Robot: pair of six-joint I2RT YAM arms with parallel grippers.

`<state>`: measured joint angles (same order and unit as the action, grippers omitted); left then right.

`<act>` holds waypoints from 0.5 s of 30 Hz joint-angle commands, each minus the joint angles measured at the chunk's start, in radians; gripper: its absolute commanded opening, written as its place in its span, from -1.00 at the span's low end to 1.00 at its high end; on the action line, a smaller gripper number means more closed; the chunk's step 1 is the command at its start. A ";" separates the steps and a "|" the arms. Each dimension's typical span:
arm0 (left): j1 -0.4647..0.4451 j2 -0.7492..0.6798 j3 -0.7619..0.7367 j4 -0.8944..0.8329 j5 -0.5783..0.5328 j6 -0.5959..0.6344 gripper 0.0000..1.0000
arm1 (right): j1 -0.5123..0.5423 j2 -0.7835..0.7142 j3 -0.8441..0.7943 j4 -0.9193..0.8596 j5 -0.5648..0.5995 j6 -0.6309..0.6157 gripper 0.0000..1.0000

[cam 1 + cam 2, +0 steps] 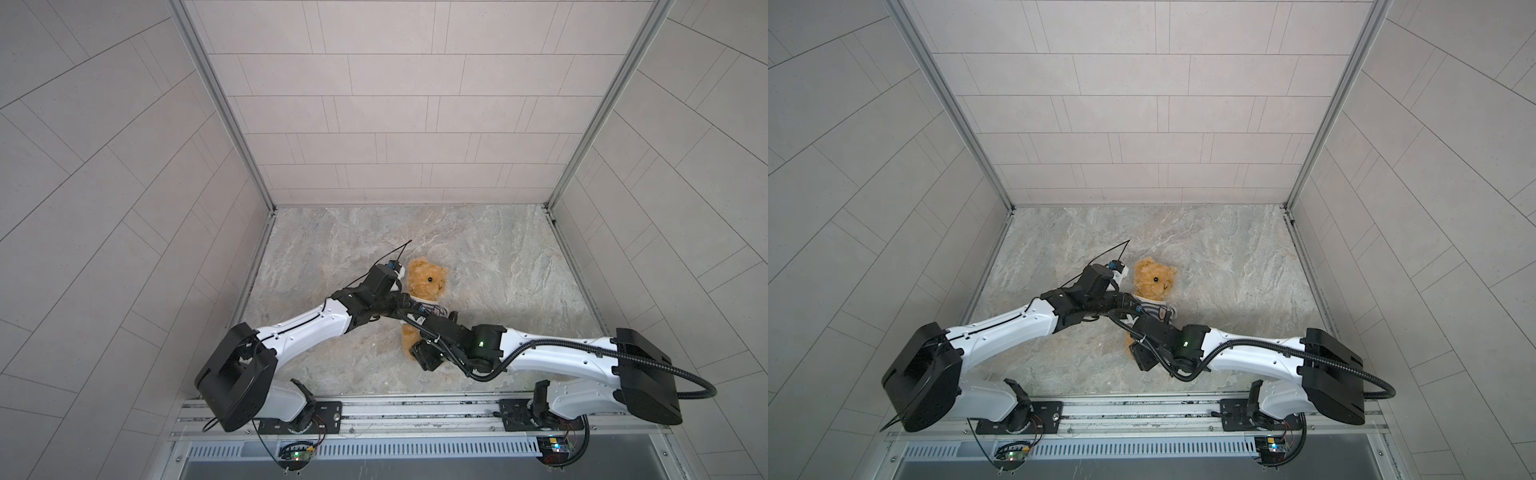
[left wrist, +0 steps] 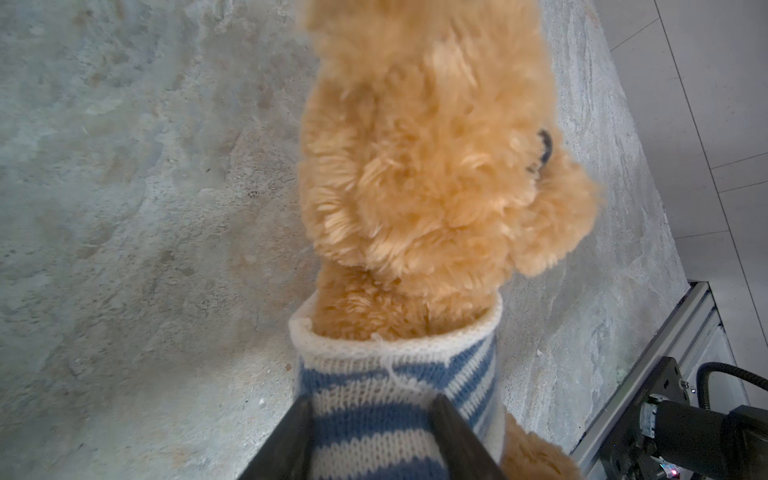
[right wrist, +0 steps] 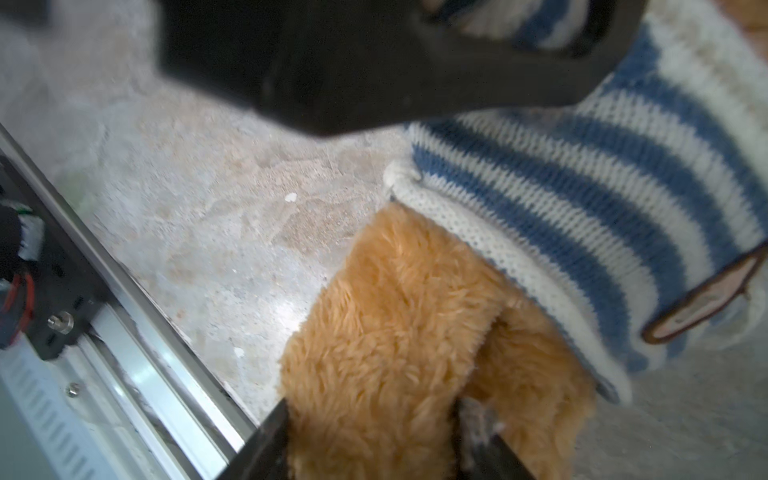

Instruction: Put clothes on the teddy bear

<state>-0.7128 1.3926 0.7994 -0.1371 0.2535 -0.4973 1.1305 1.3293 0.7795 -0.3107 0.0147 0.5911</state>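
**Bear on its back, shirt on its torso, a gripper at each end**

The teddy bear (image 1: 426,280) lies on the marbled grey table (image 1: 498,257) with its legs toward the aluminium rail (image 1: 415,409) and its head away from the rail. In both top views the two arms cross over its body, so little more than the head, one black bead eye and a strip of the striped shirt (image 1: 1154,309) can be seen; neither gripper's fingers can be made out there.

The wrist views supply what the arms hide. In the left wrist view the left gripper (image 2: 372,401) sits on the shirt over the torso, on the rail side of the rolled cream collar; both dark tapered fingers press against the knit, which fills the gap between them, a half-wide grip on the fabric. This view also shows a dark mark on the face. In the right wrist view the right gripper (image 3: 374,405) has its fingers either side of a leg, at the bear's end nearest the rail, both touching fur; whether they squeeze it I cannot tell. Only this view shows the oval brown-edged badge (image 3: 706,299) near the hem.

The fur is long, curly and golden-brown; the shirt is ribbed knit in blue and cream bands with a plain cream hem; the table is matt and mottled like stone.
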 commanded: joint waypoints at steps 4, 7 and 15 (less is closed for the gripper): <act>0.009 -0.041 -0.068 0.042 0.025 -0.020 -0.02 | -0.030 -0.057 -0.031 -0.099 0.091 0.014 -0.14; 0.009 -0.066 -0.104 0.057 0.037 -0.030 -0.02 | -0.043 -0.096 -0.062 -0.099 0.096 0.017 -0.15; -0.016 -0.142 -0.188 0.113 0.056 -0.088 -0.01 | -0.055 -0.170 -0.069 -0.138 0.107 0.013 -0.01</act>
<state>-0.7170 1.2793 0.6361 -0.0479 0.3042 -0.5602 1.0840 1.1988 0.7116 -0.4065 0.0765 0.5961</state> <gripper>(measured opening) 0.493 0.480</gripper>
